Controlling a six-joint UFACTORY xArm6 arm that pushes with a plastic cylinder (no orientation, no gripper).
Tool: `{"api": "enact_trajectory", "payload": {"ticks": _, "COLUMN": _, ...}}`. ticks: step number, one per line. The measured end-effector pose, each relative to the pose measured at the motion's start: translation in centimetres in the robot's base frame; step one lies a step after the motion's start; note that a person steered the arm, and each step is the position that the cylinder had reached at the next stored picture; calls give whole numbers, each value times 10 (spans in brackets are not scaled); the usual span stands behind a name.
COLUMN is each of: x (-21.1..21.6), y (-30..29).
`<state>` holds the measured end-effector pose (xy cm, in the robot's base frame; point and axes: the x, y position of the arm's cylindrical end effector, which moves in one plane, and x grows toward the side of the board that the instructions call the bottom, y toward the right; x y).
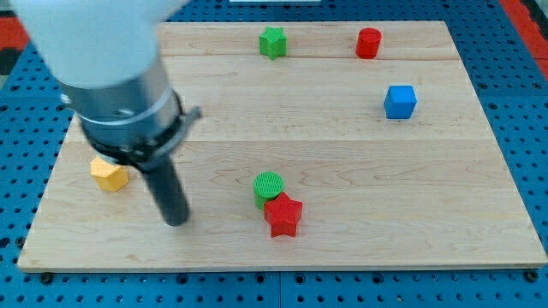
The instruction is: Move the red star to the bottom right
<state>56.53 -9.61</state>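
Blue cube [400, 101] (view's right)

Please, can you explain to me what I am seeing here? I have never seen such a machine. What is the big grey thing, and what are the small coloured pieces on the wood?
The big grey thing is a robot arm. It has no pincer; it ends in a dark rod, and my tip slides on the wooden board to push blocks. Nothing is held. There is one camera; where it is mounted is not known. The red star lies near the view's bottom middle, touching a green cylinder just above it. My tip stands apart, to the star's left. A yellow block lies at the left, a blue cube at the right, and a green star and a red block at the top.
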Motion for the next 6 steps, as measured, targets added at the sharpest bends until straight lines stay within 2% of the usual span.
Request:
{"api": "enact_trajectory", "payload": {"ticks": 1, "x": 1, "y": 66}}
{"api": "enact_trajectory", "payload": {"ticks": 3, "x": -4, "y": 131}}
{"api": "enact_trajectory", "payload": {"ticks": 5, "x": -4, "y": 167}}
{"api": "enact_trajectory", "payload": {"ticks": 6, "x": -4, "y": 167}}
